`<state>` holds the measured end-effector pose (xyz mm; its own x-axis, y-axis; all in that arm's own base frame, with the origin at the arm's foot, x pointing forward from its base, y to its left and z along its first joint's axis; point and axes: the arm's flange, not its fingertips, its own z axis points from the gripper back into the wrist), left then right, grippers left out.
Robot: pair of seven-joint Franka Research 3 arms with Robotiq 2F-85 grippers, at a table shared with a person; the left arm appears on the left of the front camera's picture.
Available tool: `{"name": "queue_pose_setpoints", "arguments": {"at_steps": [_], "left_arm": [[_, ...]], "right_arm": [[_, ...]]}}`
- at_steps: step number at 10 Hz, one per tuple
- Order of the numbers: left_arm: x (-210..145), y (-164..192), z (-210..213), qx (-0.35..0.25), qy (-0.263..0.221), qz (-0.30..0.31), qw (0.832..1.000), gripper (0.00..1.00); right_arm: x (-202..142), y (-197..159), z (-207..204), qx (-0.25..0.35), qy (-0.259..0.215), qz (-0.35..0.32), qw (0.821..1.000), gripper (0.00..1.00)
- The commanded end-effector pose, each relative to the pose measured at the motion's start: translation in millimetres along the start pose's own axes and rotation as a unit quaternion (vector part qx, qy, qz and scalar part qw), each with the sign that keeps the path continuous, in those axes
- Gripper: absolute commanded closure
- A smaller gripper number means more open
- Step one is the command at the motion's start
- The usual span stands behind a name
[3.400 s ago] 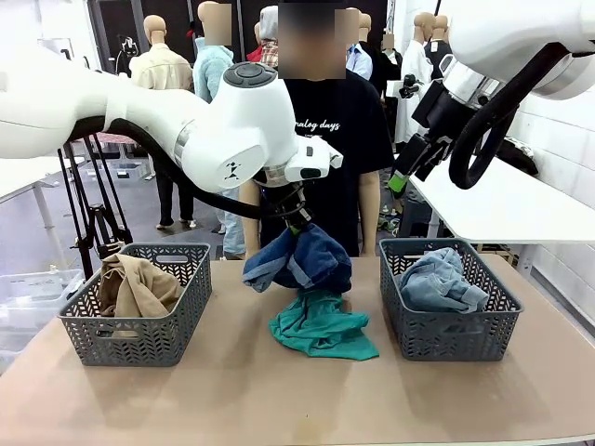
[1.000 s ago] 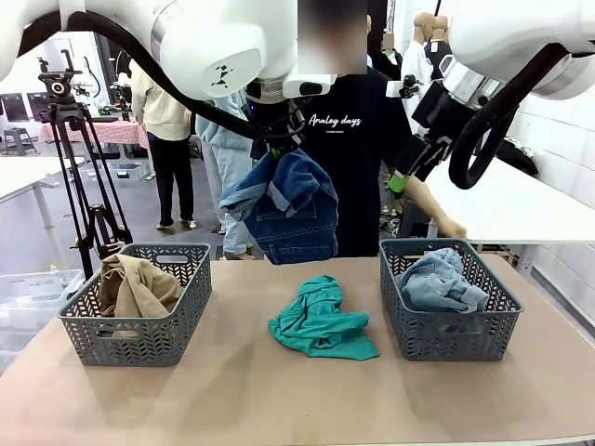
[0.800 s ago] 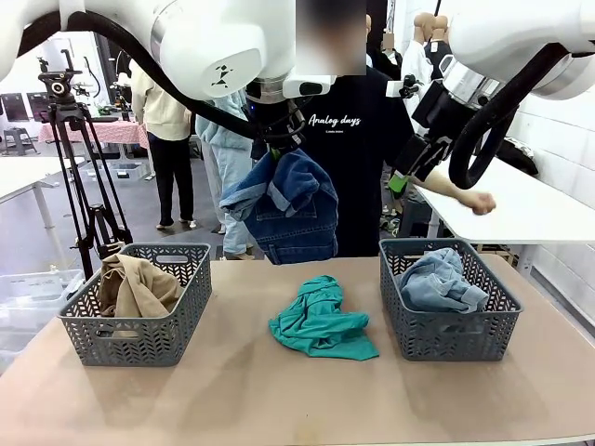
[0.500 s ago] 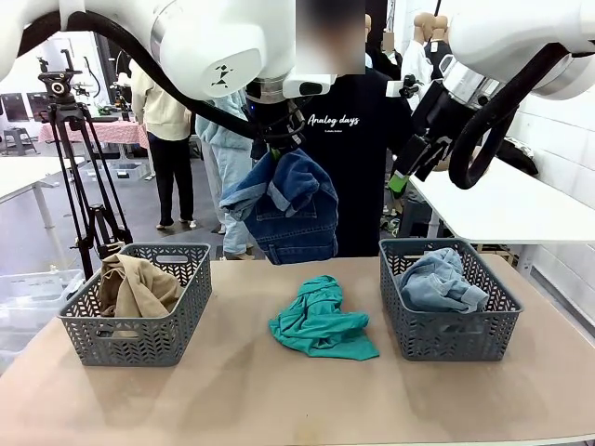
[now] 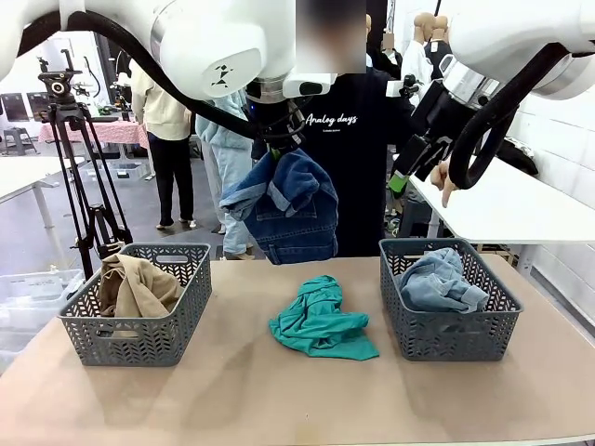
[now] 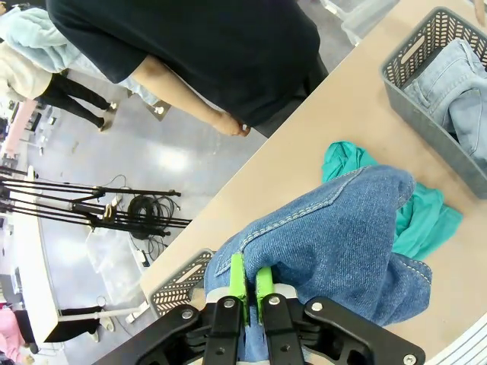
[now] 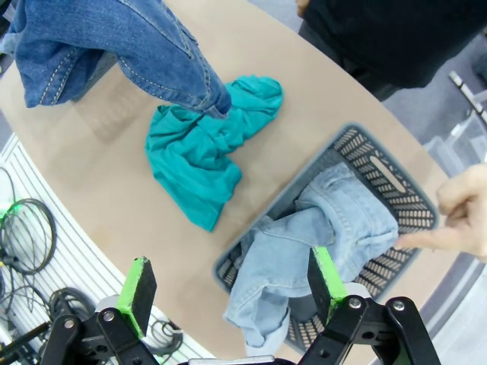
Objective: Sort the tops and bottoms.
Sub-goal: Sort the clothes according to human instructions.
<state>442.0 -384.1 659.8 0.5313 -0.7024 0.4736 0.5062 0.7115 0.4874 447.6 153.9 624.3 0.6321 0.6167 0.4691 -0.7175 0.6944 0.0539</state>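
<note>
The left gripper (image 6: pixel 249 285) is clamped on the dark denim shorts (image 5: pixel 288 209), held above the table (image 5: pixel 279 400); the right gripper (image 7: pixel 232 281) is spread. The teal tee (image 5: pixel 321 325) is left mid-table. "Analog days" is read on the person's T-shirt (image 5: pixel 363 177).

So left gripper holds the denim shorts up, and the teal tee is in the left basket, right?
No: front view shows the teal tee on the table between the baskets. The left gripper does hold the denim shorts up.
</note>
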Motion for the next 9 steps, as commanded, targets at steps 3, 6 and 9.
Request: {"name": "queue_pose_setpoints", "arguments": {"at_steps": [3, 6, 9], "left_arm": [[-0.3, 4.8, 5.3, 0.004, -0.012, -0.008, 1.0, 1.0], [-0.3, 4.8, 5.3, 0.004, -0.012, -0.008, 1.0, 1.0], [-0.3, 4.8, 5.3, 0.004, -0.012, -0.008, 1.0, 1.0]], "right_arm": [[0.0, 0.2, -1.9, -0.002, 0.0, 0.001, 1.0, 0.0], [0.0, 0.2, -1.9, -0.002, 0.0, 0.001, 1.0, 0.0], [0.0, 0.0, 0.0, 0.0, 0.0, 0.0, 1.0, 0.0]]}}
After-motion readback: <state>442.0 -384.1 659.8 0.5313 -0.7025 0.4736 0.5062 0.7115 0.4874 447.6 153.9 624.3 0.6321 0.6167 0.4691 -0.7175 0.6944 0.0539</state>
